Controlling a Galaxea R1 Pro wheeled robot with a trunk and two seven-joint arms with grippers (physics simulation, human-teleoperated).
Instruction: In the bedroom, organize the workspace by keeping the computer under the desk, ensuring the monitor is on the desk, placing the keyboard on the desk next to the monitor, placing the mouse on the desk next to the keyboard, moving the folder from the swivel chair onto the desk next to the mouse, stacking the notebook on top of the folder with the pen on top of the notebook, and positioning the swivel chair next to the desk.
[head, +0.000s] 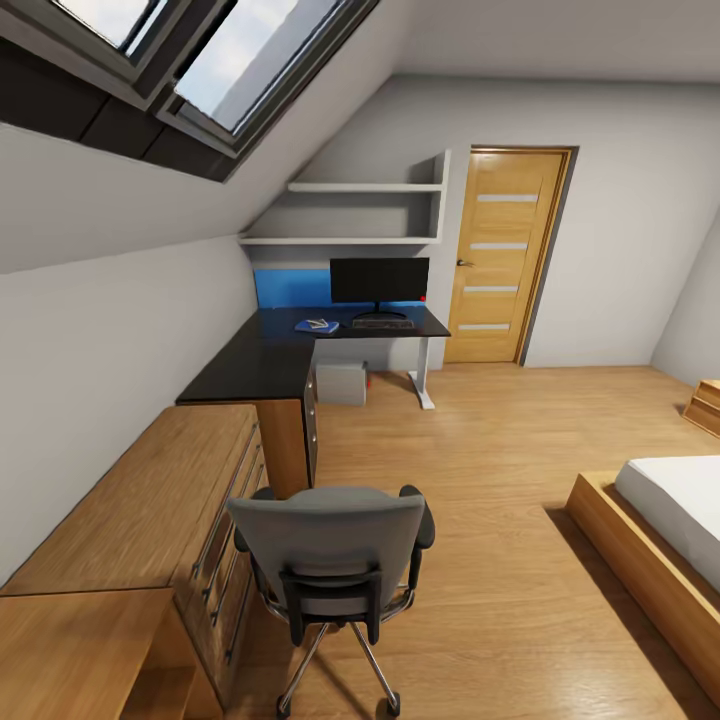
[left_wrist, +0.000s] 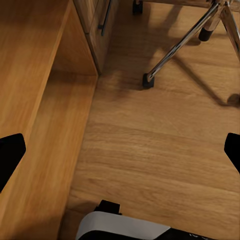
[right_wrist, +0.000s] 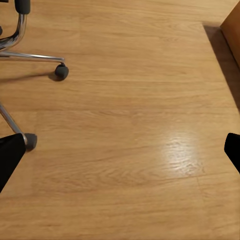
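The swivel chair (head: 330, 560) stands close in front of me with its grey back toward me, well short of the black desk (head: 262, 370). At the desk's far end are the monitor (head: 380, 280) and, in front of it, the keyboard (head: 382, 323). To their left lies the blue folder (head: 316, 326) with a small grey thing on it, too small to name. The computer (head: 342, 384) sits under the desk. The mouse and pen cannot be made out. My left gripper (left_wrist: 120, 152) and right gripper (right_wrist: 120, 152) hang open over the floor, beside the chair's castors (left_wrist: 147, 80) (right_wrist: 61, 71).
A wooden dresser (head: 150, 500) runs along the left wall up to the desk. A bed (head: 660, 530) with a wooden frame stands at the right. The door (head: 505, 255) is at the back. Open wood floor (head: 480, 450) lies between chair, desk and bed.
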